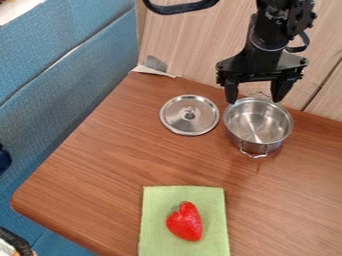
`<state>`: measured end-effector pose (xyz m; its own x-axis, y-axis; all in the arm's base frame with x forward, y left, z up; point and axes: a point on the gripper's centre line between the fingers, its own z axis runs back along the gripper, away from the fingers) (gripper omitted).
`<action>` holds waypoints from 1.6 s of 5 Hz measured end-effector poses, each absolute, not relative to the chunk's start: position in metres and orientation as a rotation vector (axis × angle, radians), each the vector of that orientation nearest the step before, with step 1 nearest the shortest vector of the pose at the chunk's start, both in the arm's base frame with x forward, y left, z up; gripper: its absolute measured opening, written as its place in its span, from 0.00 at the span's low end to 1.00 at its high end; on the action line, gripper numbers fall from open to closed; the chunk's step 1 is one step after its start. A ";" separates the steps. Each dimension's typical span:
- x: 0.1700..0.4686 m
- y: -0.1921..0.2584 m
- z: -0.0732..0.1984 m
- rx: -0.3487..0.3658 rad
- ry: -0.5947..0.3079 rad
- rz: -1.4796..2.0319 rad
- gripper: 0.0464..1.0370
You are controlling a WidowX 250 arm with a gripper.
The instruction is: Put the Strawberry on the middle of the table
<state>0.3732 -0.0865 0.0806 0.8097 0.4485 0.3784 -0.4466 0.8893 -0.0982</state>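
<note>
The black gripper (255, 97) hangs at the upper right, over the far rim of the metal pot, its two fingers spread wide and nothing between them. A red strawberry (185, 222) lies on a green cloth near the bottom of the view, well apart from the gripper. The brown wooden table (127, 165) stretches out beneath them.
The silver pot (258, 126) stands at the right with a handle toward the camera. Its round lid (190, 115) lies flat just left of it. The green cloth (157, 200) is at the front. A blue padded surface (60, 95) borders the table's left edge.
</note>
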 end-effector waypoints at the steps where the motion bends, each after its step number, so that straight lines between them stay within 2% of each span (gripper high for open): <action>1: 0.368 -0.086 0.067 0.010 -0.371 0.478 0.96; 2: 0.336 -0.094 0.058 -0.022 -0.346 0.443 0.96; 3: 0.319 -0.097 0.073 -0.038 -0.414 0.450 0.96; 4: 0.302 -0.102 0.084 -0.034 -0.442 0.444 0.96; 5: 0.272 -0.108 0.083 -0.072 -0.440 0.400 0.96; 6: 0.248 -0.105 0.061 -0.030 -0.410 0.353 0.96; 7: 0.231 -0.083 0.033 0.014 -0.352 0.374 0.96; 8: 0.220 -0.062 0.019 0.021 -0.309 0.452 0.96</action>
